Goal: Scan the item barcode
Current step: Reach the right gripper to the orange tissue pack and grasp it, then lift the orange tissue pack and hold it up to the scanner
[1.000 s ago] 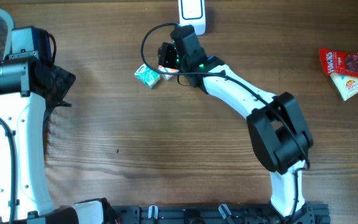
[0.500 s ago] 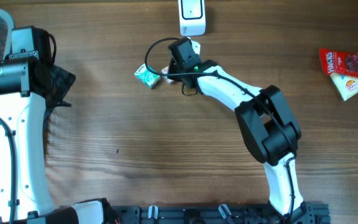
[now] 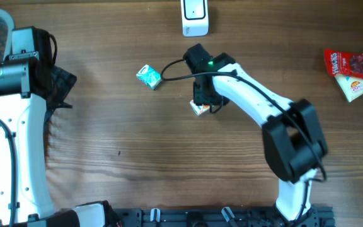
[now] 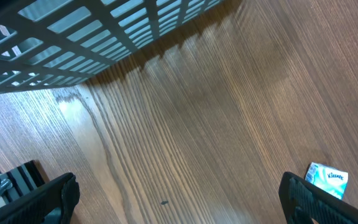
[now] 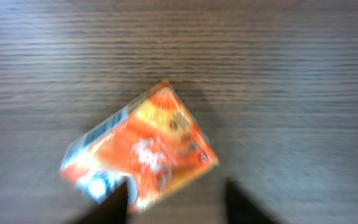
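Note:
A small orange packet [image 3: 199, 108] lies on the wooden table just below my right gripper [image 3: 204, 96]. In the right wrist view the orange packet [image 5: 143, 148] is blurred, with a barcode strip along its left edge. My right gripper [image 5: 174, 198] stands open over it, its left fingertip [image 5: 115, 204] overlapping the packet's lower corner. The white scanner [image 3: 195, 16] sits at the table's far edge, well above the packet. My left gripper [image 4: 179, 202] hangs open over bare wood at the far left, and in the overhead view the left gripper [image 3: 60, 83] holds nothing.
A teal tissue packet [image 3: 149, 76] lies left of the right gripper and shows as the tissue packet [image 4: 327, 176] in the left wrist view. Red and yellow snack packets [image 3: 353, 68] lie at the far right. A grey basket [image 4: 92, 31] stands at the left edge.
My right gripper has moved away from the scanner toward the table's middle, bringing the orange packet along. Its jaws have opened and the packet now lies on the wood. The left arm has not moved.

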